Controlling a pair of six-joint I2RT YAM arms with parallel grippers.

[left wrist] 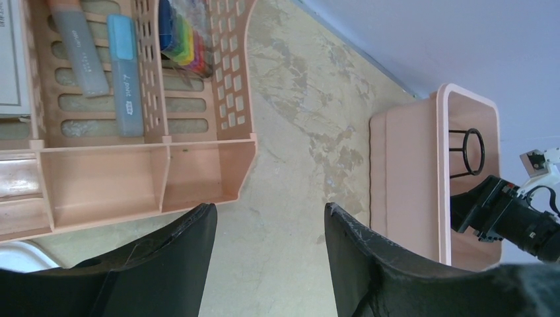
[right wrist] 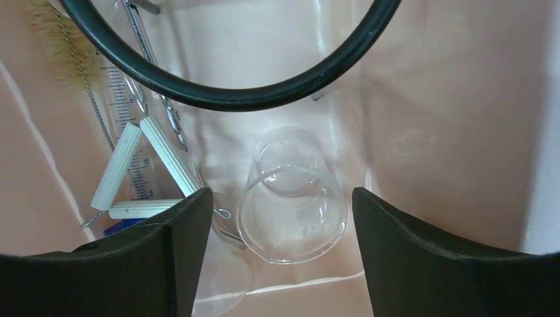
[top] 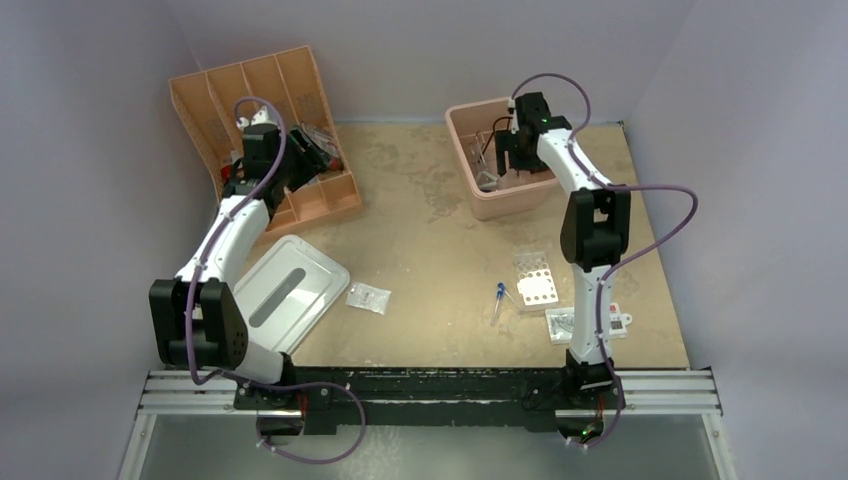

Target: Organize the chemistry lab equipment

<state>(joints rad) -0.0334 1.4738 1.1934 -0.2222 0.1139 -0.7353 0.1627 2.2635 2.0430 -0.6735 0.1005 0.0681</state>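
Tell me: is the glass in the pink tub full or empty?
Empty. In the right wrist view the pink floor of the tub shows through the glass, and no liquid is seen in it.

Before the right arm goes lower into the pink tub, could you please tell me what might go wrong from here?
1. The glass beaker stands upright between the fingers of the open right gripper. It is smooth and round, so it may tip over or crack under a hard squeeze.
2. The black ring stands close by the gripper and could snag as it moves.
3. The white triangle lies near one finger and might get dragged.
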